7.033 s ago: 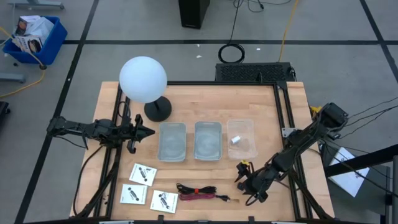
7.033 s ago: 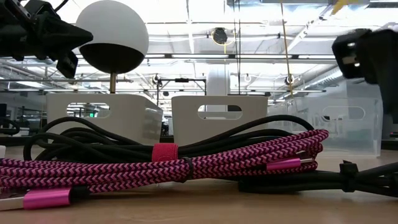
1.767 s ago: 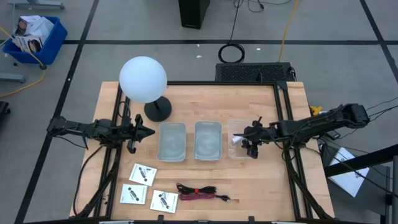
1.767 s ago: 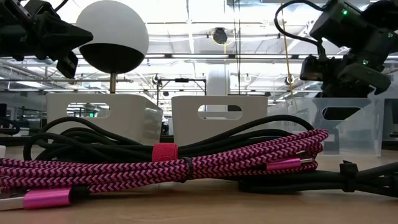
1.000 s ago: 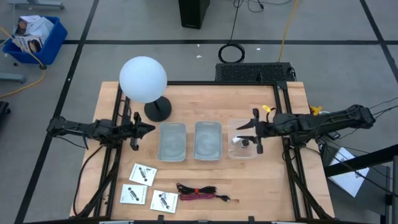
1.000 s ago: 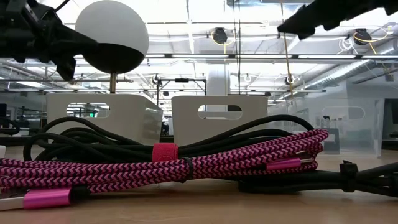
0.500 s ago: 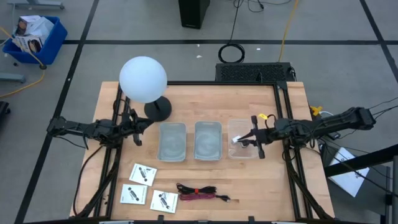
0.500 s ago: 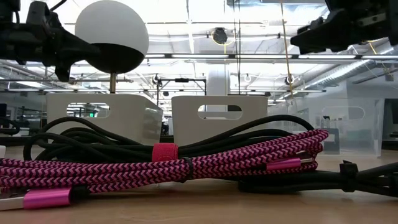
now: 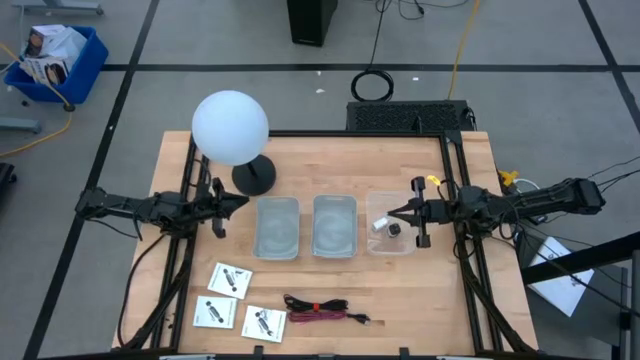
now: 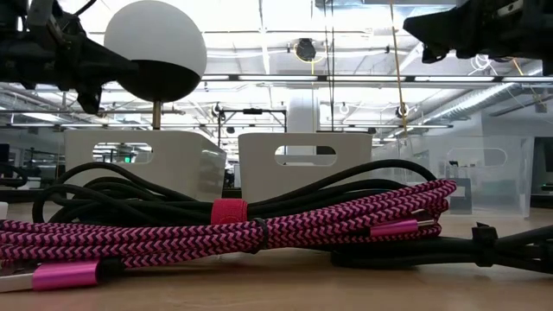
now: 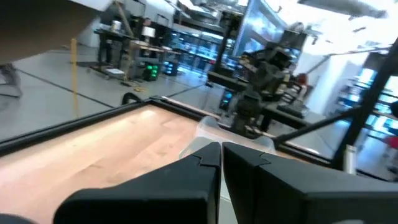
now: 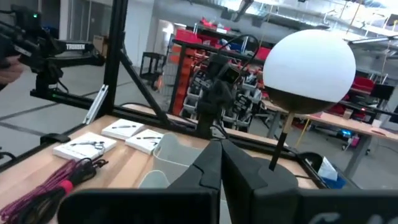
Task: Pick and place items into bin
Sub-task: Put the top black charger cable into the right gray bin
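A wooden table (image 9: 330, 290) carries three bins (image 9: 335, 225), a globe lamp (image 9: 231, 128), three white packets (image 9: 229, 279) and a coiled cable bundle (image 9: 325, 309).

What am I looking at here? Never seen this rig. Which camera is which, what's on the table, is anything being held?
It's a two-arm robot at a wooden table. One picture looks straight down from above, one looks level across the tabletop, and the other two come from a camera on each wrist.

The left gripper waits at the table's left side near the globe lamp, fingers shut and holding nothing. The right gripper is over the rightmost of three bins, also shut and empty.

That bin holds a tiny black cube and a small white piece; the other two bins look empty.

On the near part of the table lie three white packets and a black-and-red cable bundle, the pink and black cables that fill the low view.
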